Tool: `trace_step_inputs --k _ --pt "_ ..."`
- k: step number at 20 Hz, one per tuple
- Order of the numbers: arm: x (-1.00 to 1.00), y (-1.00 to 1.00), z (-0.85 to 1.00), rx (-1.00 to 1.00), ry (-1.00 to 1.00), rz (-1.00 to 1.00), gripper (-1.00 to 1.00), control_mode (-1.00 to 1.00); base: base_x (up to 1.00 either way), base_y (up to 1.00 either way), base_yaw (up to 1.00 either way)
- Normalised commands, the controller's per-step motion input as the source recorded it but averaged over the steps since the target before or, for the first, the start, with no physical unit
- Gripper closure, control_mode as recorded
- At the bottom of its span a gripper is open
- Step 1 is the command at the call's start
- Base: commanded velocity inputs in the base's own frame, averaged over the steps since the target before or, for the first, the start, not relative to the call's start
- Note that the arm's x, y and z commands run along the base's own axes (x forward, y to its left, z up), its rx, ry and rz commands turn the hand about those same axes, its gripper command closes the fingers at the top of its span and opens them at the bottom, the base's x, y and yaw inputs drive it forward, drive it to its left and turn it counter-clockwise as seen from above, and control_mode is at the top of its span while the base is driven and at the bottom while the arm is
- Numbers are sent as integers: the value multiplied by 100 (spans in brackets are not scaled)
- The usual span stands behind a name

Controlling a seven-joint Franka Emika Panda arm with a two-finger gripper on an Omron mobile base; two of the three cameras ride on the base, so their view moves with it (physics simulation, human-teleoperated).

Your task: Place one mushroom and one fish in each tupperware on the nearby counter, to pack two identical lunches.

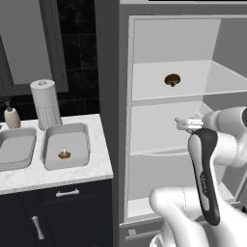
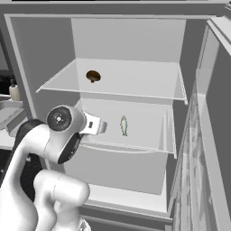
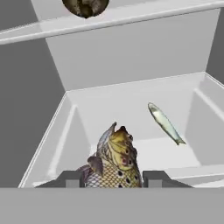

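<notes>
Two mushrooms were on show: one sat on the upper fridge shelf, one in a tray. Two fish turned up: a slender silvery one on the middle shelf and a speckled golden one. Two grey trays counted, one paper-towel roll, one soap bottle.

The arm is reaching forward at mid height, its hand closing both fingertips on a speckled fish.
</notes>
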Motion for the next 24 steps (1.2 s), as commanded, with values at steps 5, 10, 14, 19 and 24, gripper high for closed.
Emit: trace_step_inputs --k 5,10,14,19,24 --pt "-100 -8 49 -9 34 2 100 -100 0 0 0" --pt "0 0 0 0 0 0 100 100 -100 62 27" --pt "0 0 0 0 0 0 100 100 -88 100 7" --pt "0 0 0 0 0 0 100 100 40 100 -9" --pt "0 0 0 0 0 0 100 100 100 98 -40"
